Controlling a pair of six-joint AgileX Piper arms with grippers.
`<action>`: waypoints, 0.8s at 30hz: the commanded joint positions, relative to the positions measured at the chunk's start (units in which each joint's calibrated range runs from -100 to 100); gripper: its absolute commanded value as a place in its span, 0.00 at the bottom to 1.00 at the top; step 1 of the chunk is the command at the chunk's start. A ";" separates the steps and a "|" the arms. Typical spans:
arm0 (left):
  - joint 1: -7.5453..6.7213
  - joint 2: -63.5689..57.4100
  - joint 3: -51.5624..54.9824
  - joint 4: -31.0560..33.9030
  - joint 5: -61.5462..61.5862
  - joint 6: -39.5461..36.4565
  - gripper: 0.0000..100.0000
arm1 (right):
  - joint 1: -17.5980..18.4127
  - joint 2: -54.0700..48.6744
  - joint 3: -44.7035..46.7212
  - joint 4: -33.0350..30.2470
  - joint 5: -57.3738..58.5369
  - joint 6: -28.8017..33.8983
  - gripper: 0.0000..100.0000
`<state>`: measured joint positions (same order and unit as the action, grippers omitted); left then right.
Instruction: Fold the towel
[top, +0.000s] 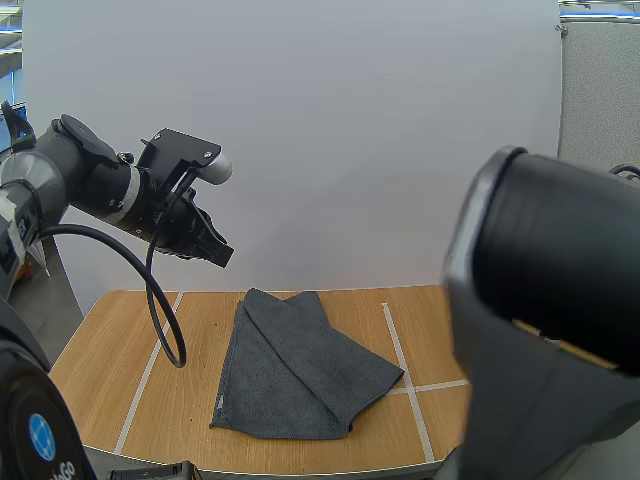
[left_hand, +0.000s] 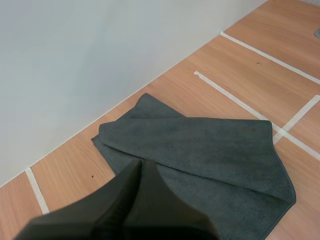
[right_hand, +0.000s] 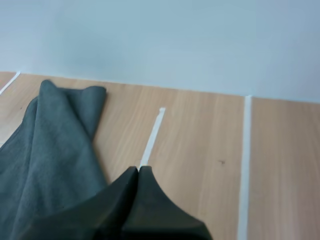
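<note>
Dark grey soft cloth towel (top: 300, 375) in the lower centre of the high view. Lies flat on the light wooden table (top: 110, 365), folded over itself into a rough wedge, narrow end toward the plain white back wall (top: 350, 130), right-hand corner touching a strip of white tape (top: 398, 345).

At mid-left of the same frame, left gripper (top: 218, 252), raised well above the table and apart from the towel. Points down and to the right, toward the towel's far end. In the left wrist view, black fingers (left_hand: 125, 200) pressed together into one dark wedge, nothing between them, the folded towel spread out beyond the tip.

At the right edge of the high view, bulky black housing (top: 550, 310) of the right arm, close to the camera. In the right wrist view, right gripper (right_hand: 138, 171) likewise pressed together on nothing, tip over bare wood at a tape line, towel just beside it.
</note>
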<state>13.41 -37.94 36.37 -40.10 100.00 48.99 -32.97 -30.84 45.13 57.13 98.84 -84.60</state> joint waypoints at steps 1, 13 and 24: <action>-0.03 -0.07 0.09 -1.30 0.00 0.37 0.00 | 11.55 0.37 0.10 -10.99 -8.81 9.87 0.00; -0.03 -0.07 0.09 -1.30 0.00 0.37 0.00 | 32.51 -10.59 0.10 -35.16 -34.51 43.91 0.00; -0.03 -0.07 0.09 -1.30 0.00 0.37 0.00 | 37.03 -39.86 0.10 -58.30 -16.60 63.62 0.00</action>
<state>13.41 -37.94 36.37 -40.19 100.00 49.16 3.93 -57.79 45.13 3.03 72.94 -24.96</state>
